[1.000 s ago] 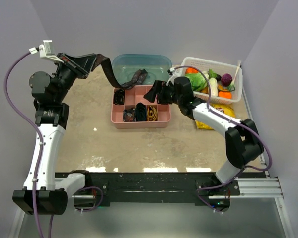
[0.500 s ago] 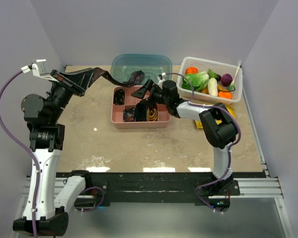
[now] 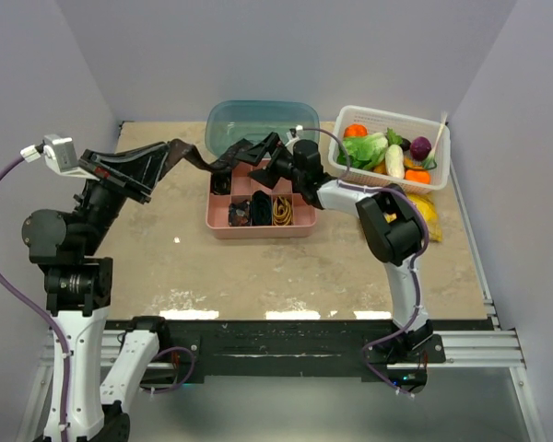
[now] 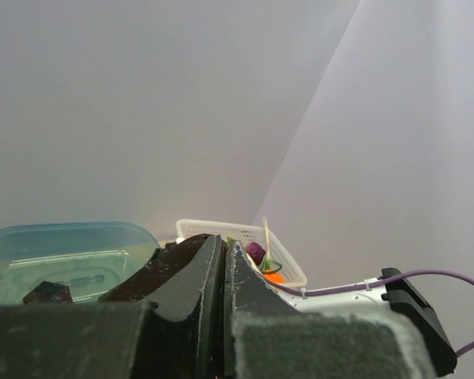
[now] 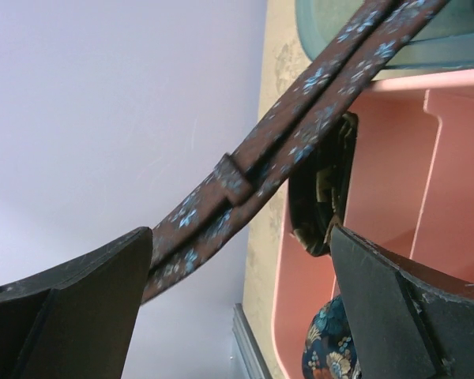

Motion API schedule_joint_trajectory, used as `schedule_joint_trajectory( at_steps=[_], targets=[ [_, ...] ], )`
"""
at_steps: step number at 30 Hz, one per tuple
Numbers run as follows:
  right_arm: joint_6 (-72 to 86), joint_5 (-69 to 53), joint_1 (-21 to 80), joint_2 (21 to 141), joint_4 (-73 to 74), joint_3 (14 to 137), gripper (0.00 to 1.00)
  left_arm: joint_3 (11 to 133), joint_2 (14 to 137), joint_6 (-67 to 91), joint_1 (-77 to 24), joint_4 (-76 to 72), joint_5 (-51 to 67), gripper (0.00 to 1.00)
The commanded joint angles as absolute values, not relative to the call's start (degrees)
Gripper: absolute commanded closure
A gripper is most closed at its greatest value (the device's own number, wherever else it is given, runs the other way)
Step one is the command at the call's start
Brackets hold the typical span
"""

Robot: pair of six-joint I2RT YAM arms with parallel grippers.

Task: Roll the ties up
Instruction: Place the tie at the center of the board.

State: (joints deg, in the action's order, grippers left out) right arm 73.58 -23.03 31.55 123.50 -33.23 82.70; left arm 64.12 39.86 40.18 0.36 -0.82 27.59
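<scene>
Step in hand: stretching the tie (image 3: 190, 154) out, ahead of rolling. Left fingers (image 3: 147, 167) are clenched on its wide end, held up above the left rear of the counter (image 3: 175, 267). The tie runs right in a slack wave past the far-left corner of the pink tray (image 3: 258, 230), toward the teal tub (image 3: 258, 112). Right fingers (image 3: 265, 155) are spread fully, one on each side of the strap. It crosses the gap diagonally, and from the wrist view they don't look to be touching it.

Rolling hasn't started on this one, I'd say. A few rolled ties (image 3: 258, 211) sit in the tray compartments.

Next, my read: the right closes on the narrow part or slides along to find the tail, then the tie goes flat on the counter so a roll can start from one end. The slack is the risk, since it could snag on the tray wall.

Can't see:
- Narrow tip is lost behind the right arm and tub edge.
- Left wrist view gives only pressed-together fingers and a dark flap, so depth of bite is unclear.
- Coil count in the tray is hard to make out.
</scene>
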Motion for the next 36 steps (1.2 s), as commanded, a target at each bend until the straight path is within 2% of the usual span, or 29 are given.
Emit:
schedule_joint_trajectory(
  at_steps=[1,12,17,18,20,24,28,31,32,34,36],
  targets=[
    [75.7,-20.9,32.1,125.2,-30.5,88.2,0.01,63.9,38.6,39.5,0.7,-1.8,30.4,1.0],
    [78.8,-20.5,33.8,134.6,-26.5,100.7,0.02,63.3,35.4,40.3,0.7,-4.0,34.2,1.0],
    [80.8,-21.5,34.5,138.2,-28.4,104.5,0.1,63.1,34.8,41.7,0.7,-6.9,37.7,1.0],
    [81.0,-21.6,34.6,138.4,-28.9,104.8,0.16,63.0,34.7,42.4,0.6,-7.6,38.9,1.0],
    [81.5,-21.6,34.5,139.1,-29.3,105.2,0.18,62.4,34.6,43.8,0.7,-11.1,40.8,1.0],
    [82.0,-21.5,34.6,140.4,-30.0,106.5,0.3,61.3,34.6,48.9,0.6,-18.8,46.3,1.0],
    [82.6,-21.9,34.6,141.5,-30.8,107.0,0.49,60.6,34.6,52.8,0.6,-26.1,49.5,1.0],
    [83.0,-22.1,34.5,142.0,-31.6,107.0,0.59,60.1,34.4,57.2,0.6,-32.7,51.9,1.0],
    [83.1,-22.1,34.5,142.2,-32.0,107.0,0.67,60.1,34.4,58.3,0.7,-34.4,52.6,1.0],
    [83.5,-22.6,34.5,142.7,-32.7,107.3,0.71,60.8,34.5,61.6,0.6,-38.6,54.1,1.0],
    [83.6,-23.0,34.5,142.9,-33.5,107.3,0.82,61.5,34.5,63.2,0.7,-40.3,55.1,1.0]
  ],
)
